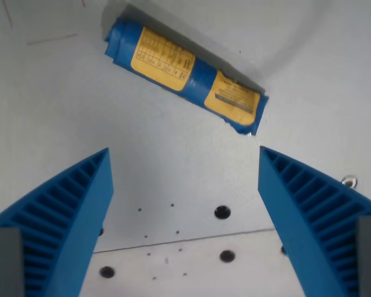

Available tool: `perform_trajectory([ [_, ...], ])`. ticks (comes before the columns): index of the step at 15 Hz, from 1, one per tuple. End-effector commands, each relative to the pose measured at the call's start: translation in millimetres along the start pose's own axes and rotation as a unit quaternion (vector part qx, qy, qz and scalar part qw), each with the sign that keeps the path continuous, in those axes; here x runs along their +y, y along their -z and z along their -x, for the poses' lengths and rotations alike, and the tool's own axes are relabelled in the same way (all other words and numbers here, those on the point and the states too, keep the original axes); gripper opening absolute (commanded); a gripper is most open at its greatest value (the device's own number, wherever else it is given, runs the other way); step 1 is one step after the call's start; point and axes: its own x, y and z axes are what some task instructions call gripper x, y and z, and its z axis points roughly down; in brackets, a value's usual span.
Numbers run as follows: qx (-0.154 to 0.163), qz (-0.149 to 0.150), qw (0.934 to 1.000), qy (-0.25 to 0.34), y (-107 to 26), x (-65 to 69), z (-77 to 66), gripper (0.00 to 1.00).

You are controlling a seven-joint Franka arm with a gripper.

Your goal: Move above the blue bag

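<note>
In the wrist view there is one blue rolled plastic bag with two yellow printed labels [185,75], lying on a pale grey tabletop [173,161]. The bag sits toward twelve o'clock in the picture, tilted so that its one end points to ten o'clock and the other to four o'clock. Two blue ribbed fingers [71,216] belong to the single gripper [184,151], one rising from seven o'clock and the other from five o'clock, tips pointing up toward the bag. The jaws stand wide apart with nothing between them but bare table. The bag lies beyond the fingertips, its four o'clock end near the tip of the finger on the wrist view's right, not touching it. A few dark round holes [222,212] dot the table near six o'clock, and a thin seam line [185,240] runs across there
</note>
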Motion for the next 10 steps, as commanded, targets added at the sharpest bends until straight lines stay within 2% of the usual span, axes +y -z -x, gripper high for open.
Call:
perform_trajectory([
  [1, 0.016, 0.017, 0.9910, 0.132, -6.7, -0.5, -2.8, 1.00],
  [6, 0.016, 0.026, 0.9764, 0.214, -20.6, -1.9, -5.2, 1.00],
  [10, 0.018, 0.035, 0.9596, 0.278, -33.9, -3.1, -7.3, 1.00],
])
